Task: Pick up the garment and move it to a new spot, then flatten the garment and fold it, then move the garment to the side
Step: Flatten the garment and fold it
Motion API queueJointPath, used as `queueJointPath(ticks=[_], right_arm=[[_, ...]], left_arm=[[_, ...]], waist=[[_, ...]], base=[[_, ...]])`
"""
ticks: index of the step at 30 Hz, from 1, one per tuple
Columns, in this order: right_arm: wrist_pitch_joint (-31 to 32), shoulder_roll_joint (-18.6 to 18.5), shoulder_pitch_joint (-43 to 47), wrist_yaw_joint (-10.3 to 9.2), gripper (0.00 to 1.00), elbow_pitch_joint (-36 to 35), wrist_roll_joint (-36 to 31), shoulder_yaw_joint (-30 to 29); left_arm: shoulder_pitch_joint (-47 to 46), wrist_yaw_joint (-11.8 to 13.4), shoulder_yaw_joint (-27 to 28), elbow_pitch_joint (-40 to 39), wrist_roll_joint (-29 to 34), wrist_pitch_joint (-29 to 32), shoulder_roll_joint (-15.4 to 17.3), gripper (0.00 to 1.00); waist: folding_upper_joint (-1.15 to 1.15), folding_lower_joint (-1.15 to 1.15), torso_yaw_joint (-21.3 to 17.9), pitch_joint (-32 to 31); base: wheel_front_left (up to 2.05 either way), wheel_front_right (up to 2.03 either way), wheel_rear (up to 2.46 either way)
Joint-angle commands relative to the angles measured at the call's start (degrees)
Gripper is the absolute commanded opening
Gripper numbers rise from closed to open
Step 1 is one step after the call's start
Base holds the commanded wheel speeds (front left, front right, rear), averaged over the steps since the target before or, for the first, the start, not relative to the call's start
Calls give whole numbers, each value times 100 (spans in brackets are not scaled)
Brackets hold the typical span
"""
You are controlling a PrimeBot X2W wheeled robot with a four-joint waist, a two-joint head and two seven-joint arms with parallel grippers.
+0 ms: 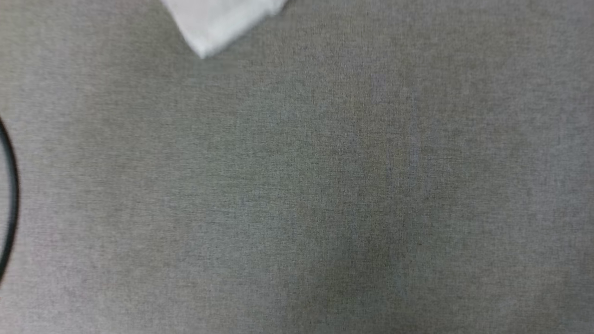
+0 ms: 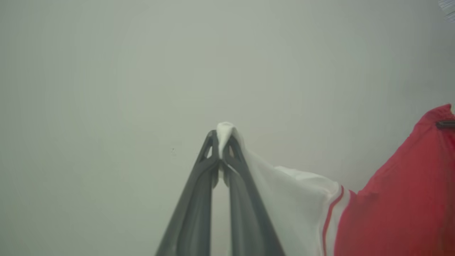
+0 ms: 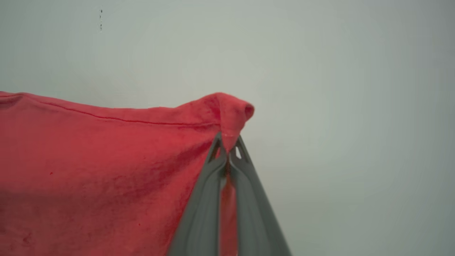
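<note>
Pale, featureless wall behind both wrist views; below the head camera, a grey woven surface (image 1: pixel 325 185).

(a) Here my left pincer (image 2: pixel 223 142) is pressed together on a bunched tip of the white sleeve (image 2: pixel 295 192), with a nub of cloth poking out past the fingertips. From that pinch the garment (image 2: pixel 398 199) falls away to this pincer's right: sleeve first, then striped trim, then red body.

(b) Here my right pincer (image 3: pixel 227 147) is pressed together on a red corner. A stitched edge (image 3: pixel 124 120) runs off to its left, red cloth hangs as a sheet on that side, and a strip shows between the fingers below the pinch.

By my reading the garment hangs in the air, slung between my two pincers. A white cloth corner (image 1: pixel 218 23) at the far edge of the head view may belong to it; I cannot tell.

Handling, as I judge it: light, soft, limp jersey with no stiffness, apt to slide out of a shallow pinch. The best holds are corners, hems and seams, where the layers double.
</note>
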Motion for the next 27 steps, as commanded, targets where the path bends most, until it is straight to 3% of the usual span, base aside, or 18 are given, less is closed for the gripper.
queueJointPath(ticks=[1,7,13,21,27], right_arm=[[-68,55,-222,-7,0,92,-53,47],[-420,101,-1185,-7,0,858,-150,349],[-696,93,-1677,-7,0,1518,-121,667],[-1071,6,-1369,-7,0,2136,193,1158],[-1446,-78,-608,-7,0,2181,634,1481]], left_arm=[[-194,3,-62,66,-58,-40,21,0],[-1039,1,-414,672,-190,-198,141,0],[-1286,0,-599,1200,-332,-442,234,0],[-761,0,-784,1577,-583,-866,288,0],[105,12,-876,1588,-704,-1132,377,0]], waist=[[0,-1,-40,120],[0,-1,-50,355],[0,-1,-29,620],[0,-1,-5,879],[0,-1,-5,785]], base=[[0,0,0],[0,0,0],[0,0,0],[0,0,0],[0,0,0]])
